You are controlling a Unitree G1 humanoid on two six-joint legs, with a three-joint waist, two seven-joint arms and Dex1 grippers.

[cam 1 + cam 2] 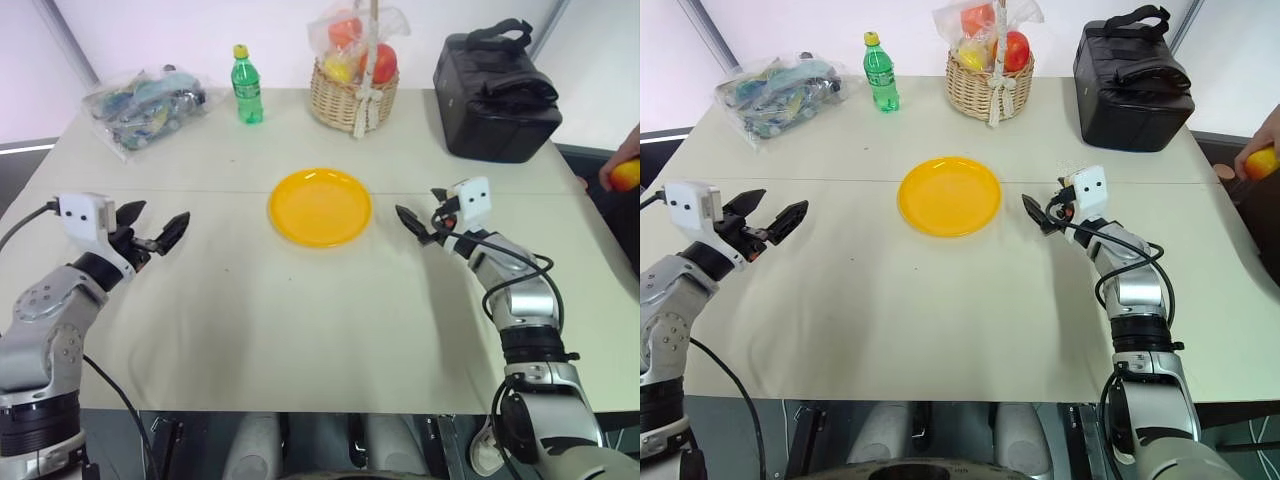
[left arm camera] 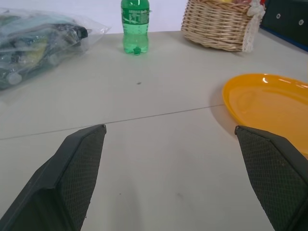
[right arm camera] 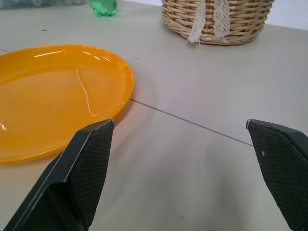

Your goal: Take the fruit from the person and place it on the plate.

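Two end effectors hang just over the desk (image 1: 300, 310), and both are wide open with nothing in them. The left end effector (image 1: 160, 232) points across the desk toward the plate (image 1: 320, 206), well apart from it on its left side. The right end effector (image 1: 418, 226) sits just beside the plate's right edge, not touching it — its black fingers (image 3: 82, 178) spread wide in the right wrist view.

The fruit (image 1: 626, 174) is far off to the right of the right end effector, past the desk's edge, held in the person's hand (image 1: 1262, 150). The yellow plate is bare, lying between the two end effectors.

Beyond them, at the far side of the desk, stand a wicker basket (image 1: 353, 95) of wrapped fruits, a green bottle (image 1: 246, 86), a clear bag (image 1: 145, 105) of things and a black bag (image 1: 497, 92).
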